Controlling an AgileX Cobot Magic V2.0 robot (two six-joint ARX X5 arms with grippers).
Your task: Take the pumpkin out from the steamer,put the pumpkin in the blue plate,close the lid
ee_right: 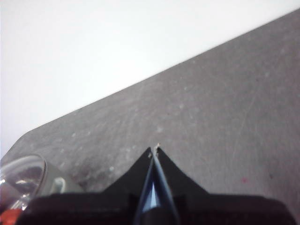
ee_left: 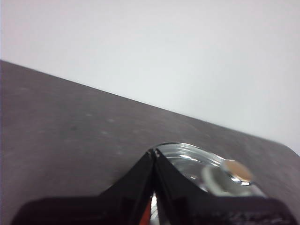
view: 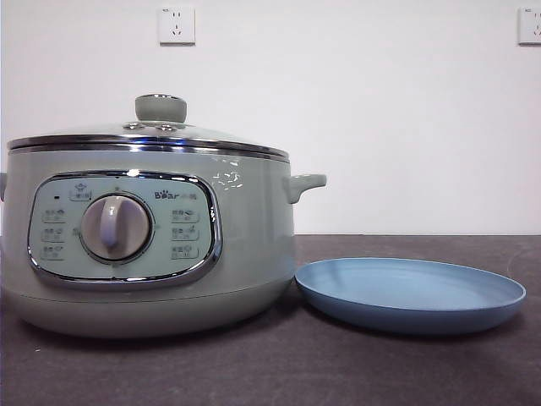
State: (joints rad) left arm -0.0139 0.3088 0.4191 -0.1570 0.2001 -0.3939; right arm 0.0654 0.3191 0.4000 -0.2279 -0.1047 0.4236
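Note:
The sage-green steamer (view: 148,241) stands at the left of the front view with its glass lid (view: 152,135) on, green knob (view: 161,107) on top. The blue plate (view: 410,293) lies empty on the table to its right. The pumpkin shows only as an orange bit through the glass in both wrist views (ee_right: 9,216). My left gripper (ee_left: 153,152) is shut and empty, high above the lid (ee_left: 197,164) and its knob (ee_left: 232,176). My right gripper (ee_right: 154,150) is shut and empty above the table, the lid (ee_right: 21,180) off to its side.
The dark grey table (view: 338,372) runs back to a white wall with two sockets (view: 176,25). The steamer's side handle (view: 304,183) sticks out above the plate's near rim. Neither arm shows in the front view.

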